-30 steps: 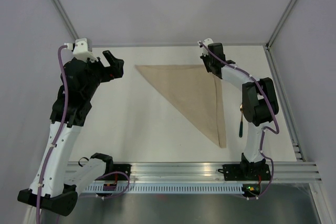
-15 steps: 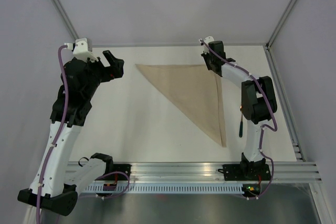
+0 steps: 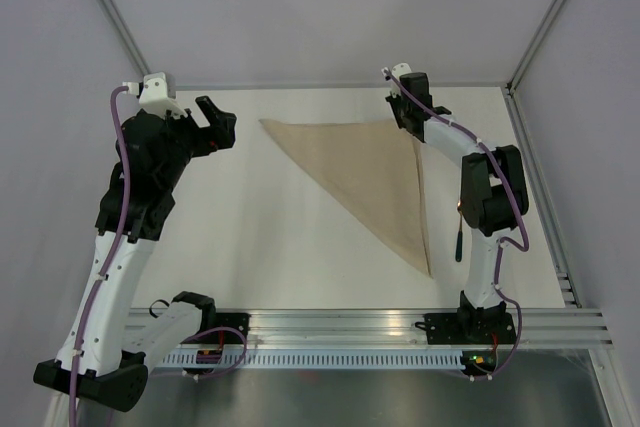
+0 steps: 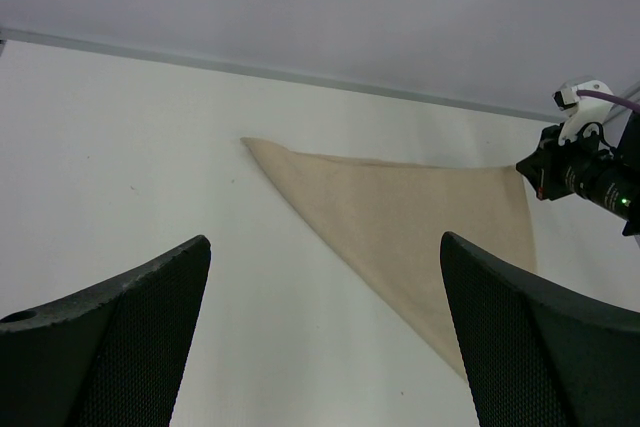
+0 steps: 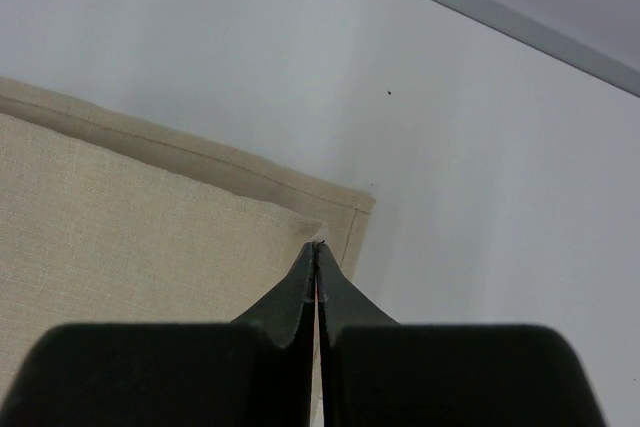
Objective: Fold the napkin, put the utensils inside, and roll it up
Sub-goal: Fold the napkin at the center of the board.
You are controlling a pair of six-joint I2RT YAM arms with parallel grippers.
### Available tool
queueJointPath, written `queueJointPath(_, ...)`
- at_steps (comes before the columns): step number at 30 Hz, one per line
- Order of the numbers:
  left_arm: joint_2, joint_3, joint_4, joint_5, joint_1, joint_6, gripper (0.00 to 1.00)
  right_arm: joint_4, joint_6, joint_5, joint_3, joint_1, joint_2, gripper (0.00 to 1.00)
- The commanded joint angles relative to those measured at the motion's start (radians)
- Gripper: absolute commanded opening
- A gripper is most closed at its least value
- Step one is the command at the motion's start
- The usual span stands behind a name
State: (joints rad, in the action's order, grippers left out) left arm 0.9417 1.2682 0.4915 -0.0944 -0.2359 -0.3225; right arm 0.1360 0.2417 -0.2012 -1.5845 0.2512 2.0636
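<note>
Table (image 3: 260,237): white, unchanged over the last second.

Napkin (image 3: 375,172): folded into a triangle, lying flat right of table centre. The folded long edge runs from the 11 o'clock corner to the 5 o'clock tip, and the square corner sits at 1 o'clock. Versus 1.0 s ago the whole cloth has shifted slightly toward 2 o'clock. The 5 o'clock tip sits a little farther right and farther from the arm bases, and the 11 o'clock corner has crept right.

Left gripper (image 3: 224,123): held above the table at 9 o'clock of the napkin, well apart from it, fingers spread wide. No change in pose from either earlier frame.

Right gripper (image 3: 408,119): at the napkin's 1 o'clock corner, moved a little toward 2 o'clock since 1.0 s ago. In the wrist view the fingers (image 5: 290,297) are pressed together, their tips meeting on the corner of the top layer and pinching the cloth.

Fork (image 3: 459,239): at 3 o'clock of the napkin's near tip, just beside the cloth. Dark handle points toward 6 o'clock, and the gold end is partly hidden under the right arm. It has not moved.
</note>
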Motion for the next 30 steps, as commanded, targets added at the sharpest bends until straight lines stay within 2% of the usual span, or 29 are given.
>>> queueJointPath(1, -0.004, -0.007, -0.039, 0.015, 0.003, -0.009, 1.00, 0.010, 0.018, -0.043, -0.029, -0.013, 0.015, 0.00)
queueJointPath(30, -0.001, -0.016, -0.044, 0.016, 0.003, -0.013, 1.00, -0.010, 0.038, -0.064, -0.034, -0.043, 0.053, 0.01)
